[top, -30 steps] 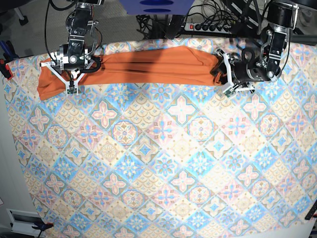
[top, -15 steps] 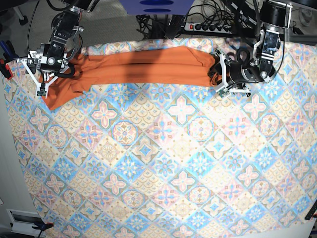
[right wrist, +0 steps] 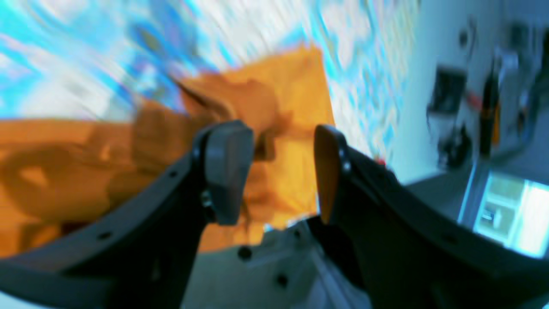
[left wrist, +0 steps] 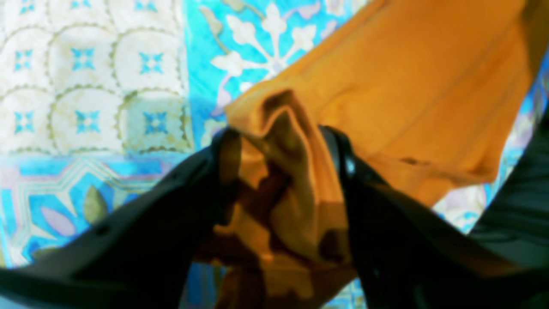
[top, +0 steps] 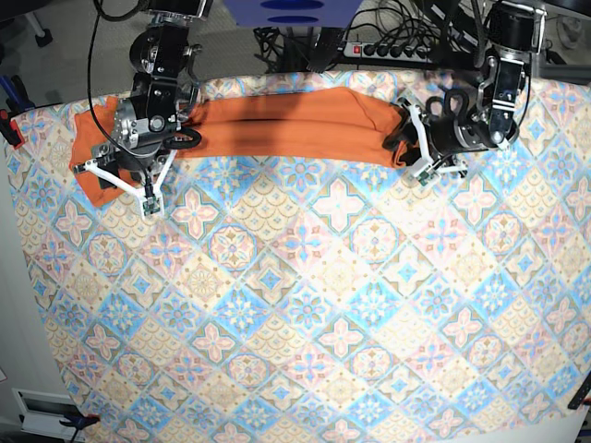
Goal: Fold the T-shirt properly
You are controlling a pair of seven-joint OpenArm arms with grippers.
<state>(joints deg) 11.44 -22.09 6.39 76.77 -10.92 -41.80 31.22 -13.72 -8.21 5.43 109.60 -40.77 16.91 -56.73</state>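
Crosswise, T-shirt (top: 277,125) band between gripping left claw (left wrist: 279,171) and parted right claw (right wrist: 281,171).

The base view looks steeply down from overhead, taking in the whole patterned tablecloth (top: 305,305). Each wrist view sits close behind its gripper's fingers, aimed past them. All three share the orange T-shirt (top: 286,120) in the frame's upper part.
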